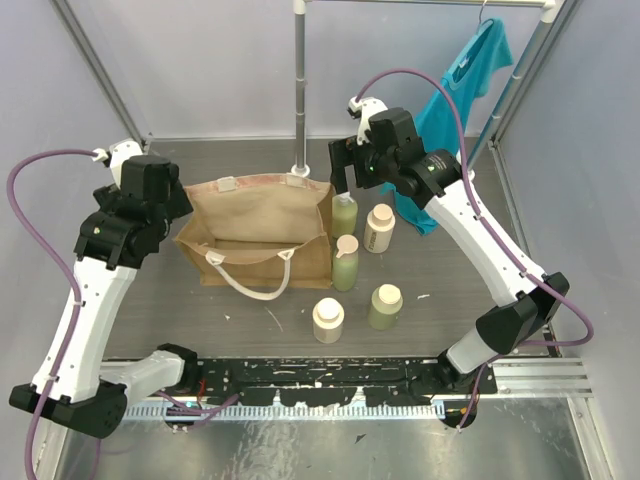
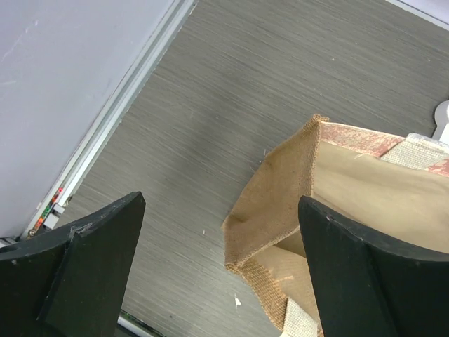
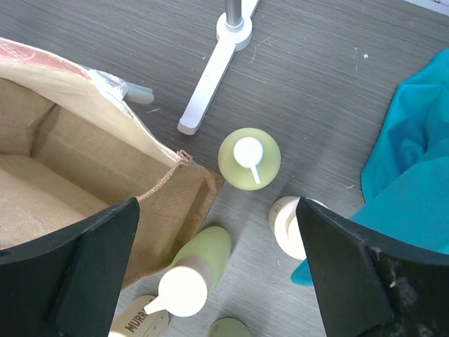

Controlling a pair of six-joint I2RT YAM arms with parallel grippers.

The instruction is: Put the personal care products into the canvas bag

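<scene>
The tan canvas bag (image 1: 258, 232) stands open at mid-table, its rope handle hanging over the front. Five bottles stand right of it: a green pump bottle (image 1: 344, 215), a cream bottle (image 1: 379, 228), a second green pump bottle (image 1: 346, 262), a cream one (image 1: 328, 320) and a green one (image 1: 385, 306). My right gripper (image 1: 346, 172) is open and empty above the back pump bottle (image 3: 249, 158); the cream bottle (image 3: 289, 226) sits by its right finger. My left gripper (image 1: 168, 208) is open and empty above the bag's left corner (image 2: 280, 182).
A metal stand pole (image 1: 299, 90) rises behind the bag, its white foot (image 3: 210, 74) on the table. A teal shirt (image 1: 470, 70) hangs at the back right and drapes near the cream bottle (image 3: 414, 175). Walls close in on both sides.
</scene>
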